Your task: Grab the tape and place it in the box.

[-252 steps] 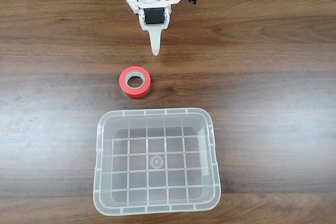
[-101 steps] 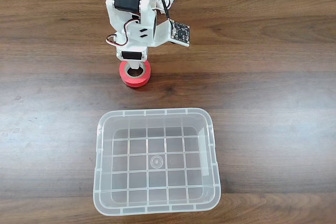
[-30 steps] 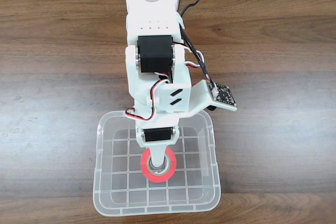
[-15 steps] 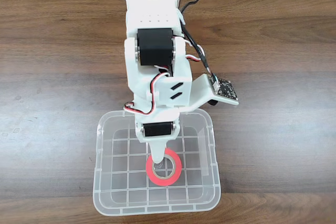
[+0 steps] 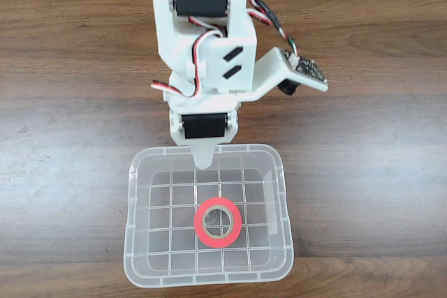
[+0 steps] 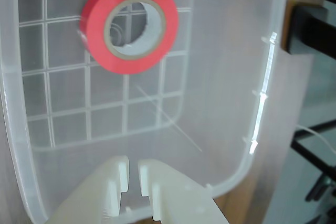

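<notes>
**Now clear of the box, tape delivered**

Now I see the tape [image 5: 218, 222] lying flat on the grid bottom of the box [image 5: 137, 204], a little toward the near end in the fixed view, well inside the walls and touching none of them. In the wrist view the tape [image 6: 129, 24] sits with its core facing up, and the tool [image 6: 133, 174] hangs above the box rim [image 6: 262, 93] with nothing between its fingers. The jaws stand nearly pressed together, only a thin slit between them, and they pinch nothing.

In the fixed view the tool [image 5: 203, 161] is at the far wall of the box, its tip just over the rim.

My judgement is that the placing is done and the step in hand is the retreat. To do it well I would lift straight up first, so the fingertip cannot catch the rim and drag the light plastic box across the tabletop [image 5: 363, 172]. Only then would I fold the arm back toward its base. I would leave the jaws as they are; opening wider near the wall gains nothing.

Counted: one tape, one box, one tool.
</notes>
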